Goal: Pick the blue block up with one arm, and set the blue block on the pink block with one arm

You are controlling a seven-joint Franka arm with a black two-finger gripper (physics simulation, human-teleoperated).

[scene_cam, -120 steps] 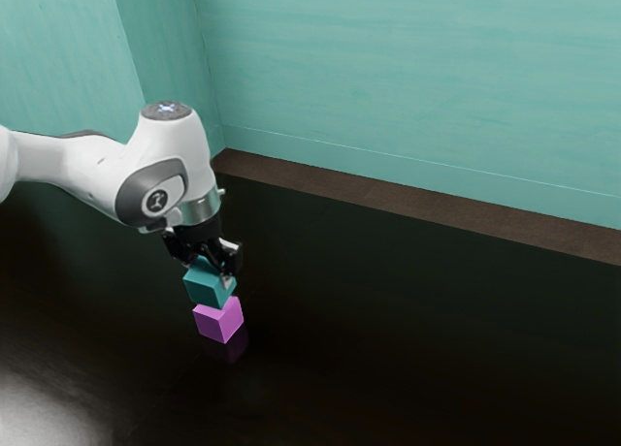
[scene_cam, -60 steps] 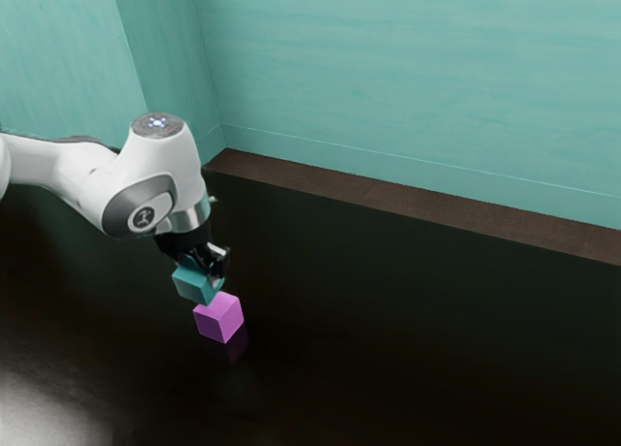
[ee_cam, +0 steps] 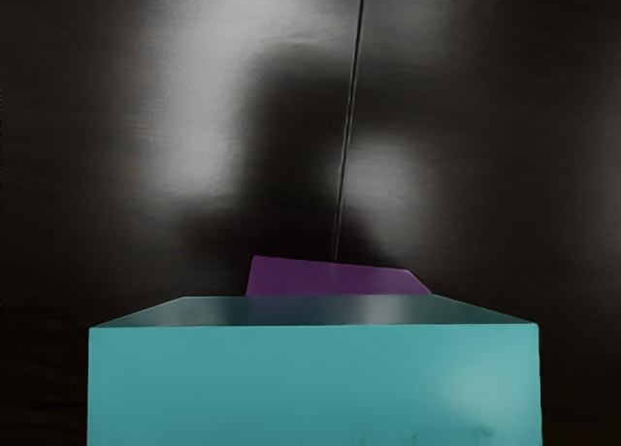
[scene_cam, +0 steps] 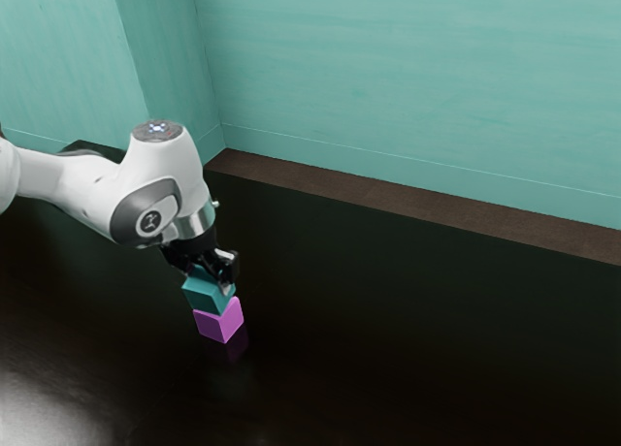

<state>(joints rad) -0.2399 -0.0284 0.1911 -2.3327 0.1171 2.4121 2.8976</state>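
I am looking at one blue block. It is held in the air just above the one pink block, not touching it and set a little toward the exterior view's left. My one claw is squeezing the blue block from two sides with its two black fingers. In the wrist view, the blue block is lying just under my hand, and the pink block is peeking out beyond it. The one dark, shiny table is holding the pink block.
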